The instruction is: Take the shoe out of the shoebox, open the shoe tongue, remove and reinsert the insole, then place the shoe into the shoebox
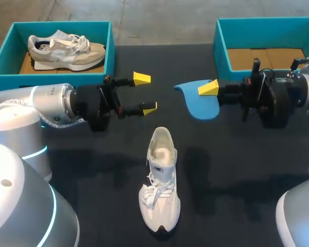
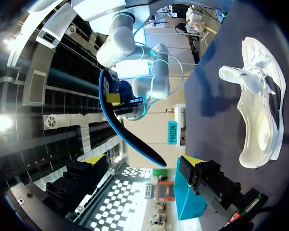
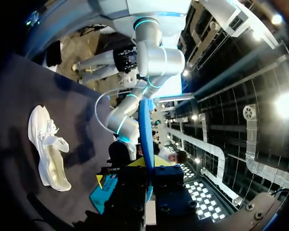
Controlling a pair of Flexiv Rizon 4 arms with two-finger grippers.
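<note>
Closest to us lies the white shoe (image 1: 159,180), upright on its sole on the dark worktop (image 1: 237,170). Its toe points our way and its heel opening faces the far side. The mouth looks wide and pale inside, with the tongue and laces bunched toward the toe. We judge it has been left open like this so the footbed is easy to reach.

Beyond the heel and a little to the right, our right tool (image 1: 208,88) is clamped on one end of the blue insole (image 1: 198,100). One yellow tip sits on the insole's upper face, and the right wrist view shows the insole edge-on, running out from between the fingers. It hangs clear of the worktop and apart from the shoe. So the insole is out, and we take reinsertion to be the step in hand. Holding it by one end leaves the free end available to lead into the shoe.

Our left tool (image 1: 145,93) hovers just beyond the heel on the left. Its fingers are spread wide and hold nothing. It faces the insole across the gap, and from there it could steady the shoe or hold back the tongue, we think.

At the far right stands the right shoebox (image 1: 221,46), showing only its cardboard floor. It is probably where the white shoe goes at the end. At the far left, the left shoebox (image 1: 109,46) holds a grey shoe (image 1: 67,51) lying on its side, well apart from the work.
</note>
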